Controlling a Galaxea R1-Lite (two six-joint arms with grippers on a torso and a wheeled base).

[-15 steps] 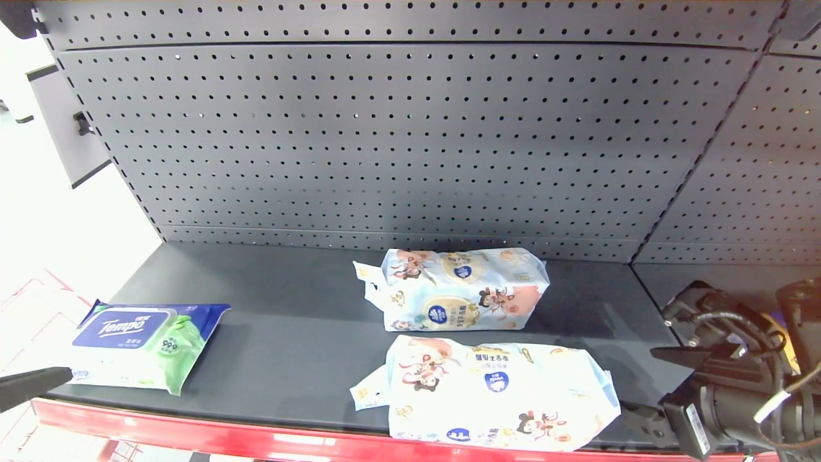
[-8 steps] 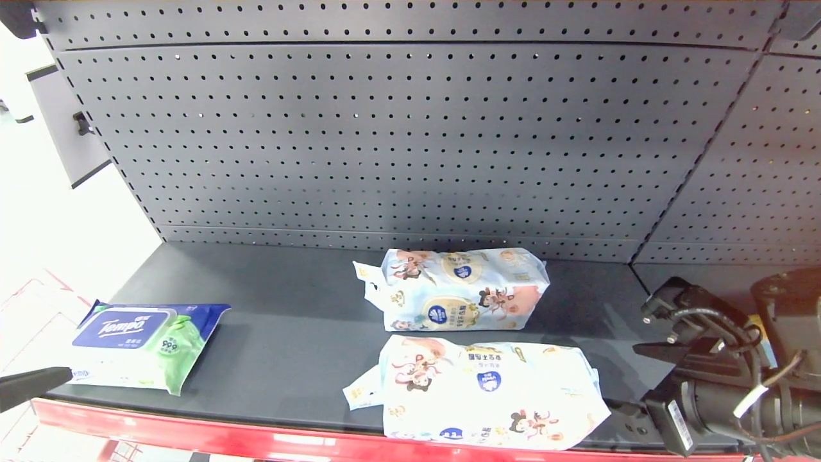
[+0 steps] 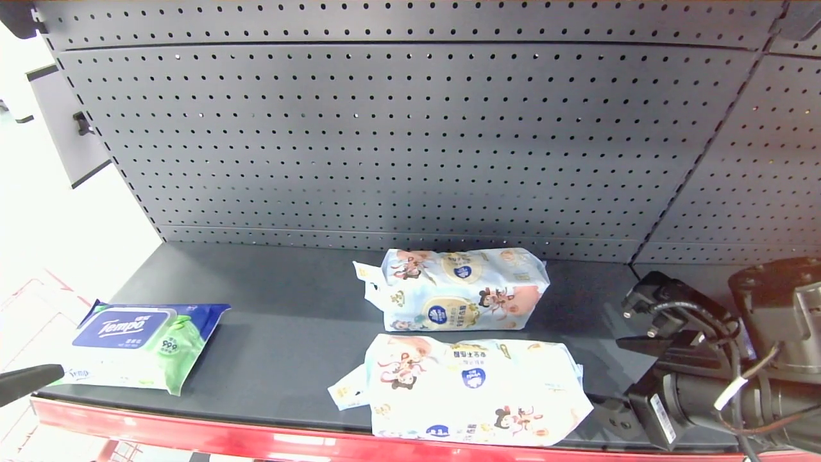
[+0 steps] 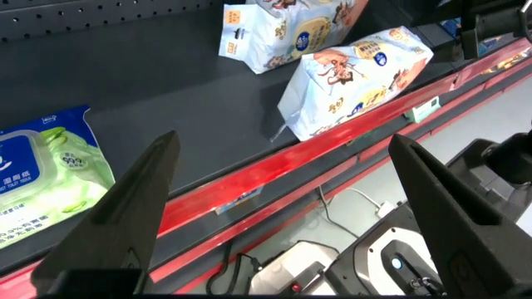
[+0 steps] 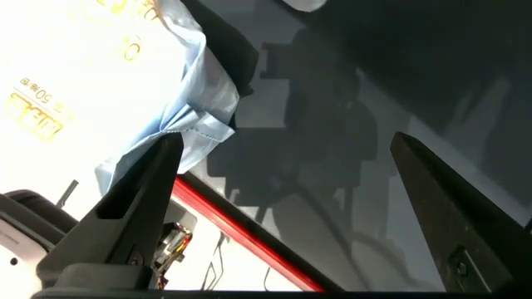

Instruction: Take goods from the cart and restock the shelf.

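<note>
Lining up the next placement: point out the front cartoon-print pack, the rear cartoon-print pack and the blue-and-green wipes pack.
front cartoon-print pack [image 3: 474, 388], head view, middle of its top face.
rear cartoon-print pack [image 3: 462, 289], head view, middle of its front face.
blue-and-green wipes pack [image 3: 144, 346], head view, middle of its top face.

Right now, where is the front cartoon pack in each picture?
Head view: the front pack lies right of centre at the front edge of the shelf, before the back pack.
Left wrist view: the front pack sits just behind the red strip, nearer than the back pack.
Right wrist view: the front pack shows its crimped end beside the red strip.
Shared landmark: the red strip along the shelf front.
</note>
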